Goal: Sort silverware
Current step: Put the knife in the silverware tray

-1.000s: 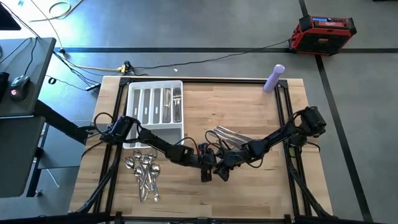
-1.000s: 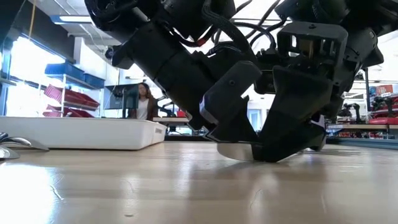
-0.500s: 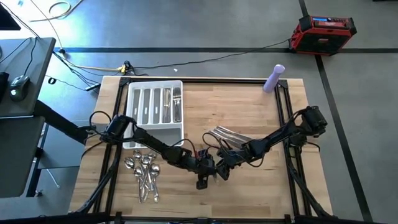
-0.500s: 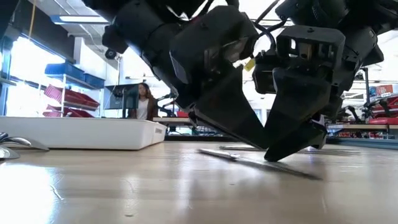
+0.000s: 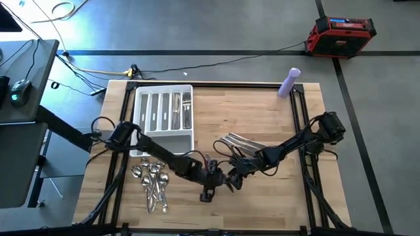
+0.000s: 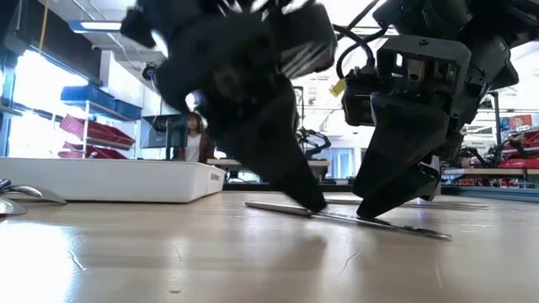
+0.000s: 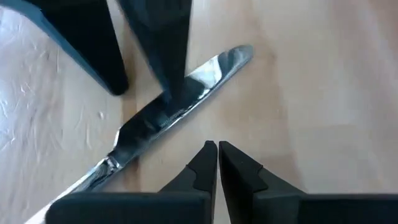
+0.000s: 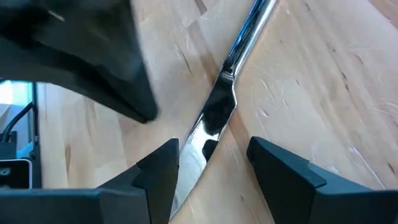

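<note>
The silverware piece I'm working on is a single knife (image 7: 168, 115) lying flat on the worktop (image 5: 262, 111), in the gap between my two tools near the front middle. In the left wrist view its long axis runs on a diagonal across my line of sight, blade tip at the far end, handle trailing back beside the left tool (image 7: 216, 163). That tool is pinched fully together and has hold of nothing; the knife sits just ahead of its tips, not between them. The right tool (image 8: 211, 165) stands part open with the knife's blade passing through the gap between its two fingers (image 8: 283, 168), but I can't see it clamped on the metal, so I judge it straddles the knife without gripping. The right arm is therefore the nearer and better placed: its opening already lies across the knife's axis, whereas the left would have to spread and shift forward first.

Counting from above: one white tray (image 5: 139, 105) at the back left with silverware already in its right-hand slots, one cluster of spoons (image 5: 152, 183) at the front left, too bunched to count, and one fan of several long pieces (image 5: 237, 141) behind the tools. One purple bottle (image 5: 289, 82) stands at the back right.
</note>
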{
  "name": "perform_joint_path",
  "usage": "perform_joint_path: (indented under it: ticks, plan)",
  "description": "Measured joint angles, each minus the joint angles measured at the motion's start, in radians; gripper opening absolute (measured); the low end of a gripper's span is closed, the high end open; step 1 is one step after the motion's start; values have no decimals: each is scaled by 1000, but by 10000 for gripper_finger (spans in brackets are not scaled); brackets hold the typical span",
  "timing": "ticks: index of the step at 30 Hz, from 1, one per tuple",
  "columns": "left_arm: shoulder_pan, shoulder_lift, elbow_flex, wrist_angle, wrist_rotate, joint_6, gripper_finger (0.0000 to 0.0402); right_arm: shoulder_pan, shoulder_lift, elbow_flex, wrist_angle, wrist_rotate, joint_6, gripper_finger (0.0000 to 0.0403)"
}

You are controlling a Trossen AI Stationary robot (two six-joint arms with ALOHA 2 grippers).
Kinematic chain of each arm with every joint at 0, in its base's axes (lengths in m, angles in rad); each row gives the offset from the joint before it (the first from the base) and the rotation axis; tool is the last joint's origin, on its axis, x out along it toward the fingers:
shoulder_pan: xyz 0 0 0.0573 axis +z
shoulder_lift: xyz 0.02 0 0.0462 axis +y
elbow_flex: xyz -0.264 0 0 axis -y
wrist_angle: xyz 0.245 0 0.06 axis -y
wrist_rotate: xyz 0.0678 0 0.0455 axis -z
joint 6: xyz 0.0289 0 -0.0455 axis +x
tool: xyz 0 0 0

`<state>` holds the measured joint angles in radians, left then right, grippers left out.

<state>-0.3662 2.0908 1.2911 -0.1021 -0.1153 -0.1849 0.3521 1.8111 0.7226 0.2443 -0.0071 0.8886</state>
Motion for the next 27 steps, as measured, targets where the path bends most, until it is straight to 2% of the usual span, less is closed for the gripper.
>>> perform_joint_path:
  ticks: [12,19,27]
  plan:
    - [52,115,4,183,-31,4,0,14,4,-1,74,-21,-23,189]
    - [63,115,2,246,-71,7,0,28,16,-1,101,-31,-41,189]
    - [65,121,22,254,-125,35,0,61,15,5,47,9,-164,186]
